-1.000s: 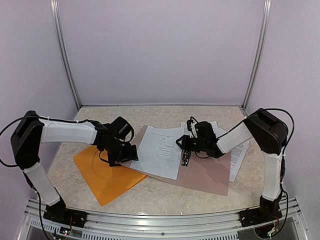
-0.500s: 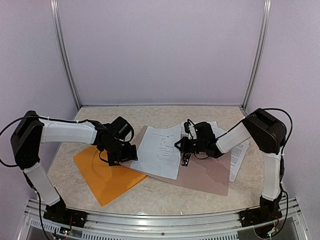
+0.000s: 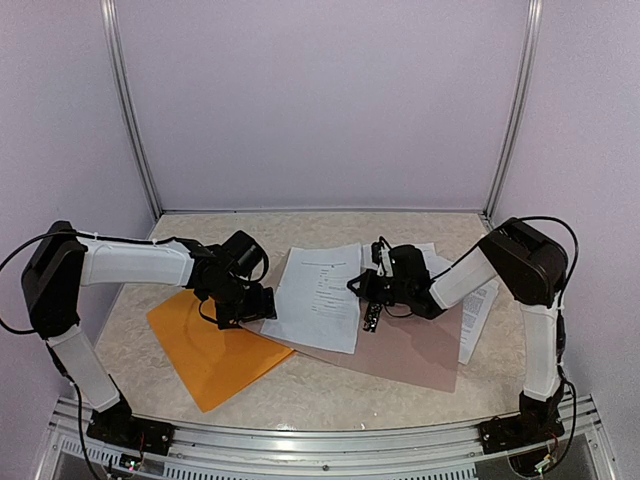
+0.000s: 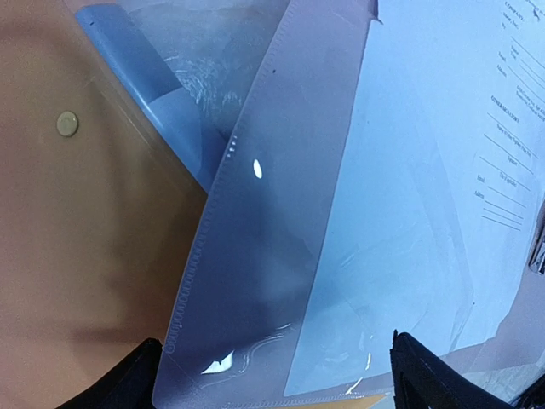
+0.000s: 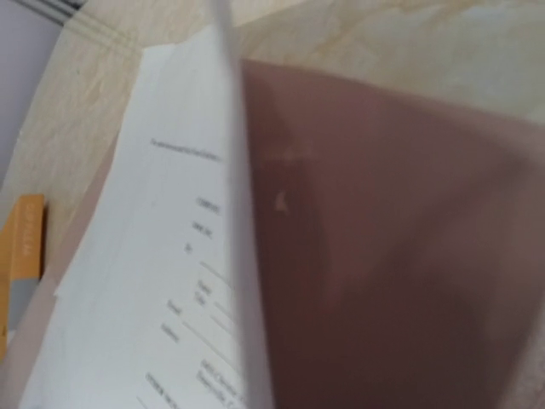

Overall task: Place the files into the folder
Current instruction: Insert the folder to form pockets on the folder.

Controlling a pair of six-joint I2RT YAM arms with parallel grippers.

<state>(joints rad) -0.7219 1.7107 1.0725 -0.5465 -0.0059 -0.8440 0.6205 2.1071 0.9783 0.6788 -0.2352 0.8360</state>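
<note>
The orange folder (image 3: pixel 213 352) lies flat at the left, and the left corner of the brown clipboard under the files reaches over its edge. My left gripper (image 3: pixel 256 304) stands open at the folder's right edge, its fingers (image 4: pixel 128 382) wide apart on either side of the clipboard's corner. One white printed sheet (image 3: pixel 320 297) of the files lies almost wholly on the brown clipboard (image 3: pixel 412 348). My right gripper (image 3: pixel 368 303) is shut on this sheet's right edge, which stands lifted in the right wrist view (image 5: pixel 238 256). Its own fingers are hidden there. More sheets (image 3: pixel 482 305) lie under the right arm.
The clipboard (image 5: pixel 392 256) takes up the middle of the beige table, under the files. A snap button (image 4: pixel 66 124) sits on the folder's orange face (image 4: pixel 85 239). Purple walls with metal corner posts (image 3: pixel 130 120) close the back and sides.
My right gripper has closed on the sheet's right edge and drawn slightly left, raising that edge. The left arm has hardly moved.
</note>
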